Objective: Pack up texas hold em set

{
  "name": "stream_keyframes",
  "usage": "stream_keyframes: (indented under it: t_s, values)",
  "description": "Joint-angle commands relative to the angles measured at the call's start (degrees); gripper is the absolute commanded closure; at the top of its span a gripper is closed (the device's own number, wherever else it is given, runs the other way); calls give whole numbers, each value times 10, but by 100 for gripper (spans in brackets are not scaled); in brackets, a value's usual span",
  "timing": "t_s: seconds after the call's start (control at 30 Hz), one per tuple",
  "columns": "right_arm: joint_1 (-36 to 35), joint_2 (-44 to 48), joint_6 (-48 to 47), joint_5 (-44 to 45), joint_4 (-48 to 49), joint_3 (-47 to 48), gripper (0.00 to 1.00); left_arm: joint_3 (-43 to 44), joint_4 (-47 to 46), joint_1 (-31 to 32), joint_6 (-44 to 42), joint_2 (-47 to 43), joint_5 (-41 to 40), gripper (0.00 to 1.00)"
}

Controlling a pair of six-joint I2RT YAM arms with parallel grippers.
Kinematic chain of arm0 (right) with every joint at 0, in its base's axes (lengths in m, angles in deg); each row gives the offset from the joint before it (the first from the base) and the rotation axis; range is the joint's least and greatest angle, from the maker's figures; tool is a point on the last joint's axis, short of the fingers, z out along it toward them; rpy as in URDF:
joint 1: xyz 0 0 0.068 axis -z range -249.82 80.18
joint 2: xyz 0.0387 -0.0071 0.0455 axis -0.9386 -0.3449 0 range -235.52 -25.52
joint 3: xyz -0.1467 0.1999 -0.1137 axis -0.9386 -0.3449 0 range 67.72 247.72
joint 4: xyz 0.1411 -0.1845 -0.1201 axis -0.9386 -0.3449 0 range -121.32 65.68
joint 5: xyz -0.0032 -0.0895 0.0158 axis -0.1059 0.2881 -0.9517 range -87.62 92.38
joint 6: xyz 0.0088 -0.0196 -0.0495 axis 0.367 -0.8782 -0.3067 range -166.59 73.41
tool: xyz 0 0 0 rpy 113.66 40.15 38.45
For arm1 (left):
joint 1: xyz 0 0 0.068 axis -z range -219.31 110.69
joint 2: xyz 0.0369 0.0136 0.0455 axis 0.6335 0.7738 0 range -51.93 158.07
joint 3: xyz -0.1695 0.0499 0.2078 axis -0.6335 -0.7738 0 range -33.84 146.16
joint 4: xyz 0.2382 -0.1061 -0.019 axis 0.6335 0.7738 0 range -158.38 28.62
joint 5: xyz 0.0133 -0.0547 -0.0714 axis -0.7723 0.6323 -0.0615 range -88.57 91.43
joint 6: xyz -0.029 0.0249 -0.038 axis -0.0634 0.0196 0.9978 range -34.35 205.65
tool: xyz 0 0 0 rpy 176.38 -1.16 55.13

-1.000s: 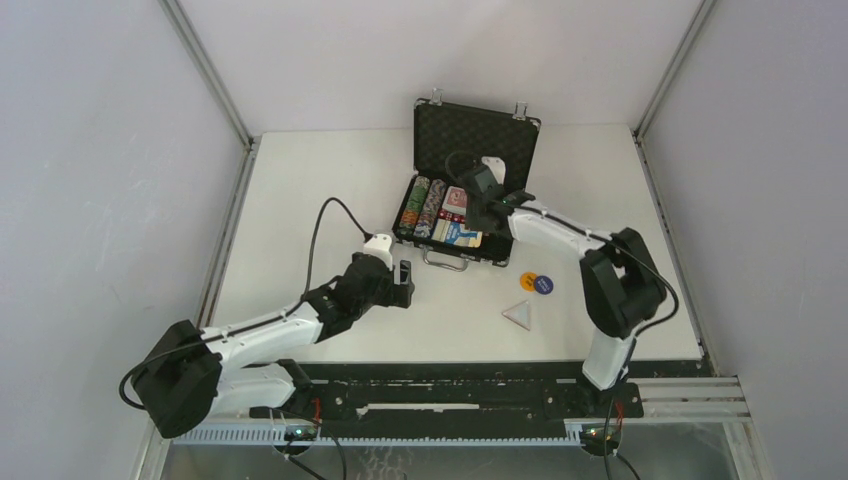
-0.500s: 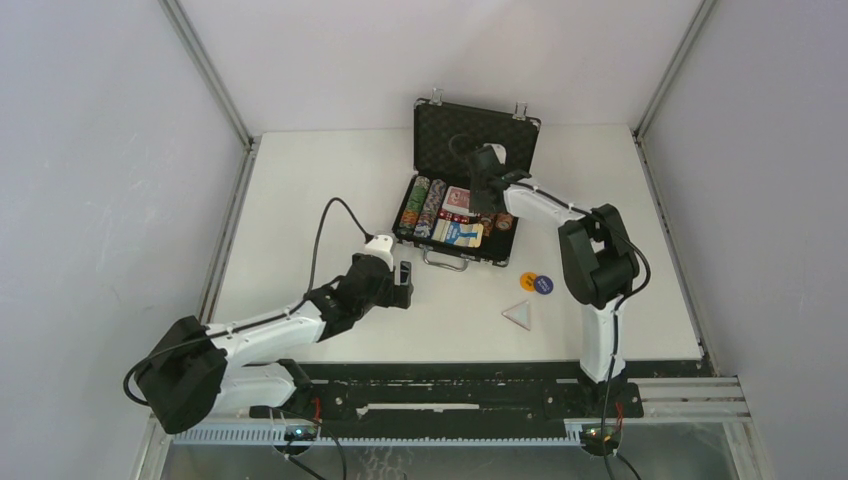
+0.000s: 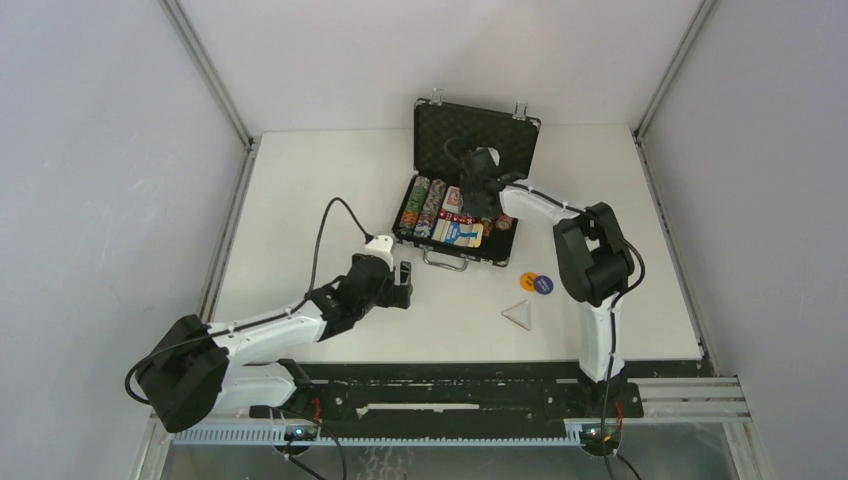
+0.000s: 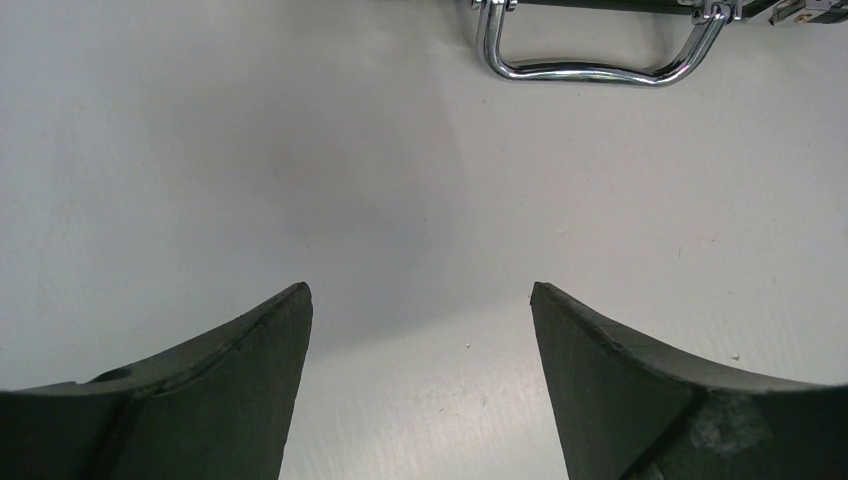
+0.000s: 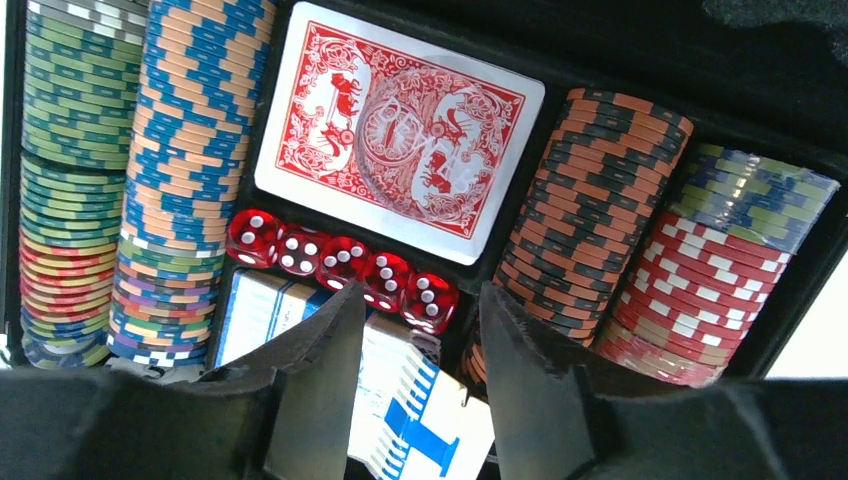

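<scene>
1. The left gripper point(image 4: 420, 300) hangs low over the bare white counter point(image 3: 300, 200), its jaws spread wide and holding nothing. It is close to the chrome handle point(image 4: 600, 55) of the case.
2. The small black briefcase point(image 3: 475, 125) sits open at the far middle of the counter with its foam-lined lid upright. Inside, multicoloured poker chips point(image 5: 190, 150) fill the left rows. A red-backed deck point(image 5: 395, 130) lies in the centre above a row of five red dice point(image 5: 340, 262) and a blue card box point(image 5: 410, 420). More chips point(image 5: 590, 200) are stacked at right.
3. The right gripper point(image 5: 420, 300) hovers inside the case over the dice and the blue box, its jaws set narrow and gripping nothing.
4. Two round buttons, orange point(image 3: 527, 280) and blue point(image 3: 543, 285), touch each other on the counter just right of the handle. The triangle piece point(image 3: 518, 315) lies near them, closer to the arms.
</scene>
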Motion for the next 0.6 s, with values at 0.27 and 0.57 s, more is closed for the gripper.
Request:
stream_keyframes:
  t_s: [0.27, 0.57]
  values:
    - [1, 171, 8, 27, 68, -121, 41, 35, -13, 1, -6, -7, 2, 15]
    - [-1, 365, 34, 62, 19, -353, 19, 34, -19, 2, 7, -13, 33, 15]
